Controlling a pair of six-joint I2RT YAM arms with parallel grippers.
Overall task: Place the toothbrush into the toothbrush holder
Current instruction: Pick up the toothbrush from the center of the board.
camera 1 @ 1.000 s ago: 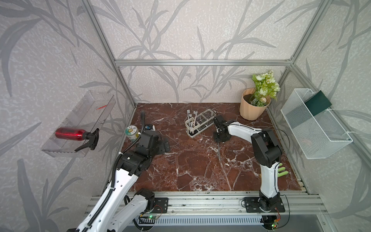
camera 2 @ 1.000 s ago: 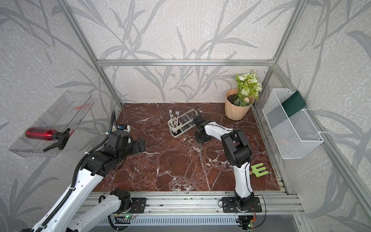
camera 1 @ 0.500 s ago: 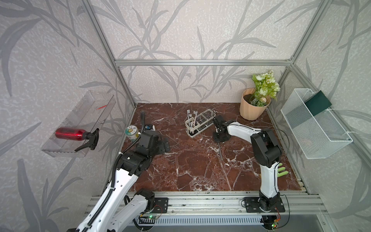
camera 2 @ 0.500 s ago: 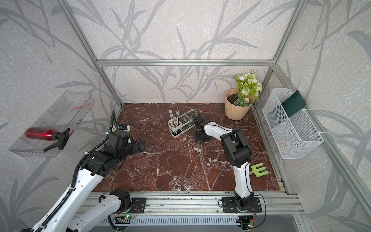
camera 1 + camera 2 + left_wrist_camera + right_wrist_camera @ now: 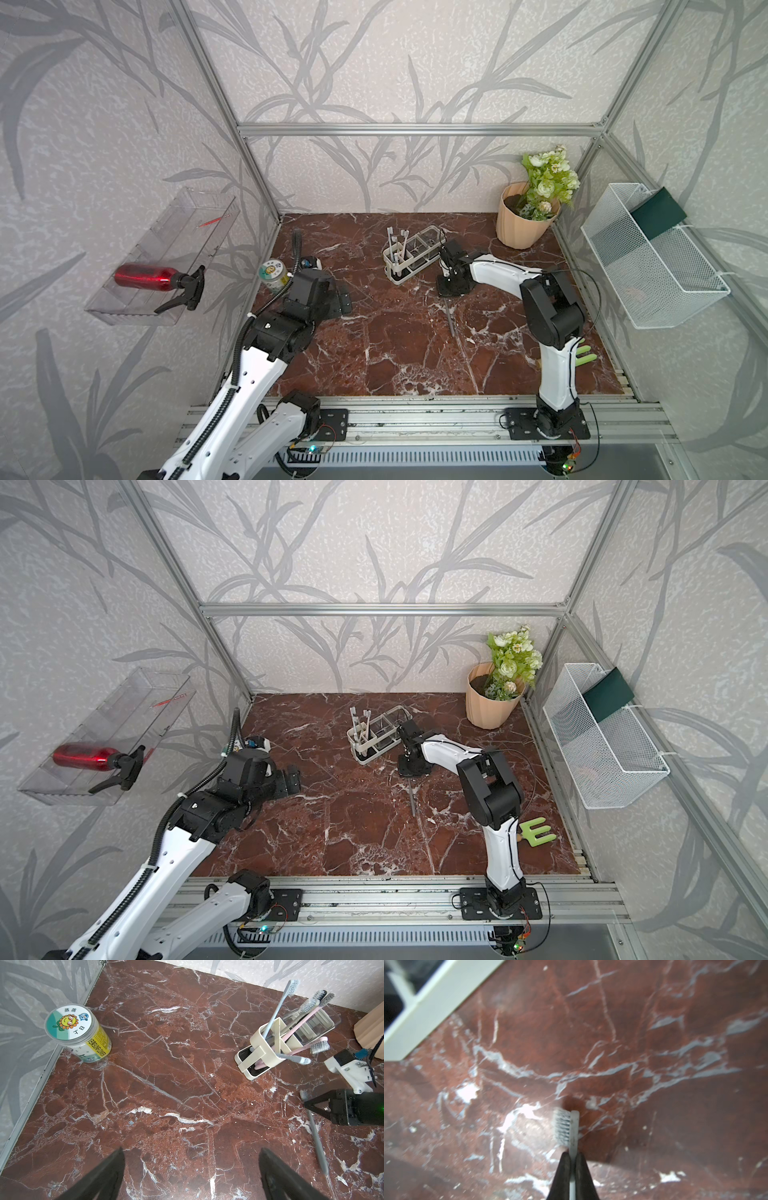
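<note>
The red marble counter (image 5: 374,353) carries the toothbrush holder (image 5: 411,259) near its back, with several brushes standing in one end. The left pincer (image 5: 191,1150) hangs wide and empty, well apart from the holder. The right pincer (image 5: 572,1154) sits just beside the holder, jaws narrowed onto the neck of the grey toothbrush (image 5: 574,1126), right below the bristles. The brush lies flat on the counter, head end nearest the holder, handle trailing toward the front rail. By my judgement, the right arm must lift it and tip it upright.
</note>
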